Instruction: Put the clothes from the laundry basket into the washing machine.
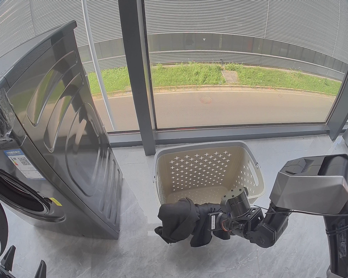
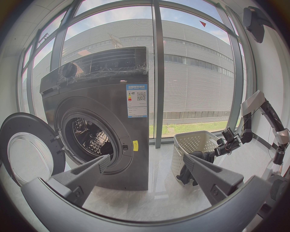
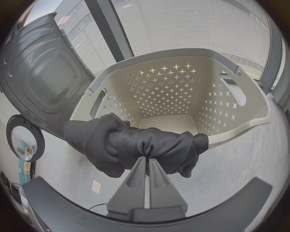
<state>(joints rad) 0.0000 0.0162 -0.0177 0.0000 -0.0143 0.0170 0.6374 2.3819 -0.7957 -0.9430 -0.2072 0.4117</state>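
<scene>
My right gripper point(image 3: 147, 161) is shut on a black garment point(image 3: 133, 146), which hangs bunched just in front of the laundry basket's near rim. In the head view the garment point(image 1: 185, 221) dangles above the floor, left of the right gripper point(image 1: 212, 221). The cream basket point(image 1: 255, 168) stands by the window with its bottom bare. The grey washing machine point(image 2: 99, 120) stands to the left with its round door point(image 2: 27, 148) swung open and the drum visible. My left gripper point(image 2: 145, 166) is open and holds nothing, low in front of the machine point(image 1: 58, 123).
A tall window with a dark pillar point(image 1: 138, 70) runs behind the basket and machine. Pale tiled floor point(image 1: 129, 258) spreads between the machine's front and the basket. The left gripper's fingertips point(image 1: 39, 274) show at the lower left corner of the head view.
</scene>
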